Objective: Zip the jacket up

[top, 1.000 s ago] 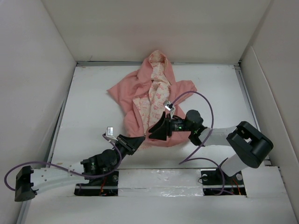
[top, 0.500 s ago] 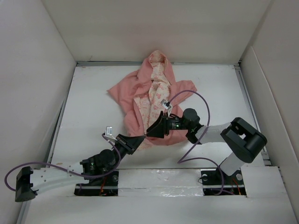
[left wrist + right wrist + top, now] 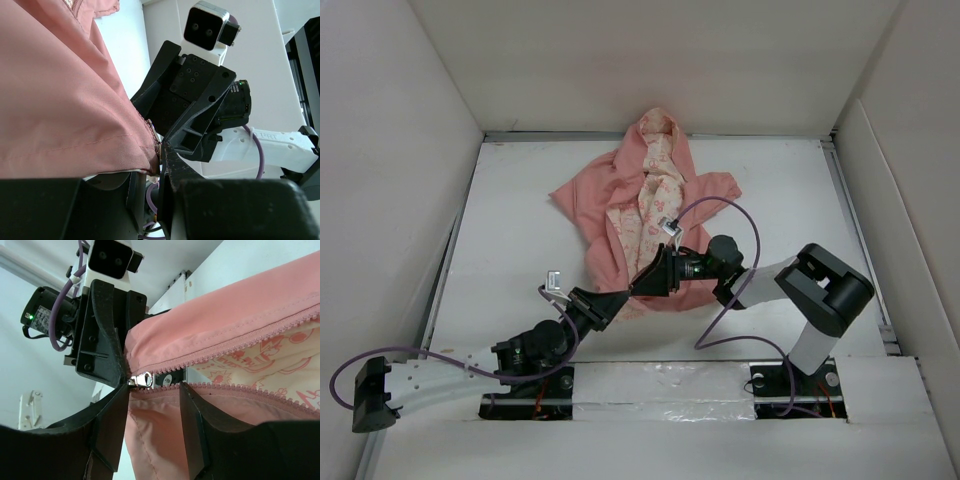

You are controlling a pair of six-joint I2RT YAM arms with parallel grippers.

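Left gripper [image 3: 620, 297]: pinching bottom hem [image 3: 115, 160] of jacket [image 3: 620, 190], lying mid table [image 3: 520, 230], front open. Right gripper [image 3: 642, 285]: straddling slider [image 3: 142, 379], jaws apart, not gripping. Likely starting zip. Next: closing on slider, drawing toward hood [image 3: 658, 130] while holding hem taut.

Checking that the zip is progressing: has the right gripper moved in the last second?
Yes. Measured against its own bolted base, the right gripper has shifted left, toward the left gripper.
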